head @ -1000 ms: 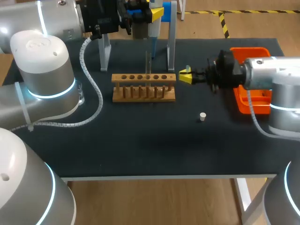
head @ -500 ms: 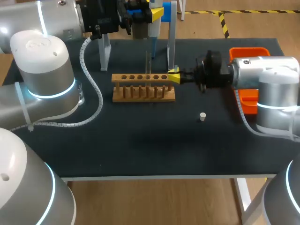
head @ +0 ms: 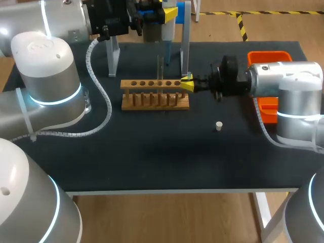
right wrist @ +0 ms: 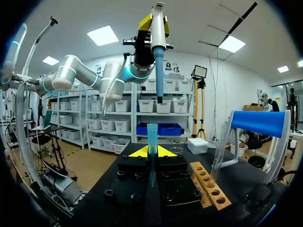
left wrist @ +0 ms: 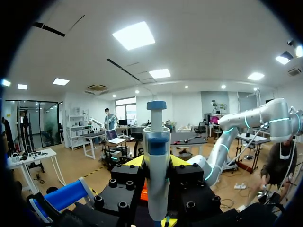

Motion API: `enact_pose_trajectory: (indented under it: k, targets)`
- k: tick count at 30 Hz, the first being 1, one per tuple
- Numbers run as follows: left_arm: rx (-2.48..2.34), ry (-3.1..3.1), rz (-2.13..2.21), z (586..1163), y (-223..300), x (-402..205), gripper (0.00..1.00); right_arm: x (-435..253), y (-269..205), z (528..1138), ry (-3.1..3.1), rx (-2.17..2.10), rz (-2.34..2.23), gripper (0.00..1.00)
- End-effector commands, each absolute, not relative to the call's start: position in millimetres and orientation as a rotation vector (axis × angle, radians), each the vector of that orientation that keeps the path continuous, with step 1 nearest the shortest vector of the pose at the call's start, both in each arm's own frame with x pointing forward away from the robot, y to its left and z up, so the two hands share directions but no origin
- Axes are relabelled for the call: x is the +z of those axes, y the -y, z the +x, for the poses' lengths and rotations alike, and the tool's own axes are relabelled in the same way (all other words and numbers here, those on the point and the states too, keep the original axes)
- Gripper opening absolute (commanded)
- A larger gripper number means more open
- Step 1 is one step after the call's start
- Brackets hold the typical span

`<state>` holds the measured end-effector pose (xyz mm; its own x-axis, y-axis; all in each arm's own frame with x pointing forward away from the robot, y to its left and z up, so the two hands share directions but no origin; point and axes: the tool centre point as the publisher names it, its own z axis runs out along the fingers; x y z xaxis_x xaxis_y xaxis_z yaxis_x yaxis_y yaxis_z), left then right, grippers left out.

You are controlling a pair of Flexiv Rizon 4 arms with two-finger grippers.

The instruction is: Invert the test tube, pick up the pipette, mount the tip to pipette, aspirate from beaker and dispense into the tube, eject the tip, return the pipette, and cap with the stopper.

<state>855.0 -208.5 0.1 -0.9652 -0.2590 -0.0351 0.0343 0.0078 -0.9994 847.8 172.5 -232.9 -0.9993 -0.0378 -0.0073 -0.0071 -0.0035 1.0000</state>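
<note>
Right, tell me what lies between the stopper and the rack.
Nothing: the head view shows only bare table between stopper and rack. The right hand is at the rack's right end, not between them.

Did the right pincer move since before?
Yes. The right pincer slid toward the wooden rack and now sits at its right end.

The test tube rack (head: 155,94) stands mid-surface (head: 152,157), with a test tube (head: 160,68) upright in it. My right fingers (head: 188,84) are at its right end, a pipette tip (right wrist: 152,137) between them. The stopper (head: 218,126) lies nearer and right, the tray (head: 268,54) far right. My left fingers (head: 170,13) grip the pipette (head: 166,31) above the rack's far side.
</note>
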Motion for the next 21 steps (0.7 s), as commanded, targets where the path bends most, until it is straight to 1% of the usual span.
enact_pose_trajectory:
  k: [1,21]
  targets:
    - [-2.073,-2.074,-0.233,856.2,208.3,0.0,0.00,-233.5,-173.2,846.8,2.206,-2.212,0.047,0.00]
    - [-2.087,-2.100,-0.256,856.6,210.2,-3.2,0.00,-235.6,-181.0,848.1,2.220,-2.211,0.063,0.00]
